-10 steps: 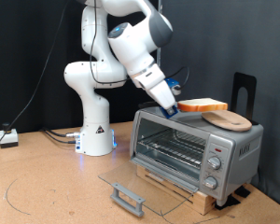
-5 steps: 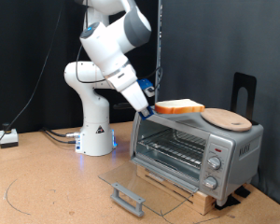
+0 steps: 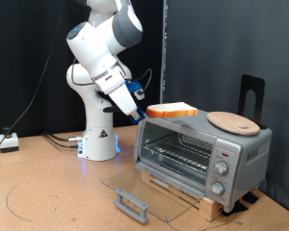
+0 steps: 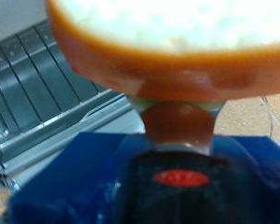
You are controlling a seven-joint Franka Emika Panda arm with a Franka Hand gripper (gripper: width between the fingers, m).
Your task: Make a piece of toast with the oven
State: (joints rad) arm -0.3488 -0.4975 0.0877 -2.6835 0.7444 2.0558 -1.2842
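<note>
My gripper [image 3: 144, 113] is shut on the black handle of a spatula that carries the piece of toast [image 3: 172, 111], a flat slice with a pale top and orange-brown crust. It hangs level in the air just above the top left corner of the oven [image 3: 202, 149] in the exterior view. The oven's glass door [image 3: 144, 192] lies folded down flat in front, and the wire rack [image 3: 178, 152] shows inside. In the wrist view the piece of toast [image 4: 168, 42] fills the picture close up, with the rack [image 4: 42, 79] behind it. The spatula's neck shows under the crust.
A round tan wooden plate [image 3: 233, 121] lies on the oven's roof. Round knobs [image 3: 220, 168] sit on the oven's right panel. A dark stand [image 3: 252, 94] rises behind the oven. The robot base [image 3: 98, 144] and its cables [image 3: 58, 140] are at the exterior view's left.
The arm has drawn the toast off the wooden plate and carried it toward the exterior view's left, from over the oven's roof to above its left corner.
</note>
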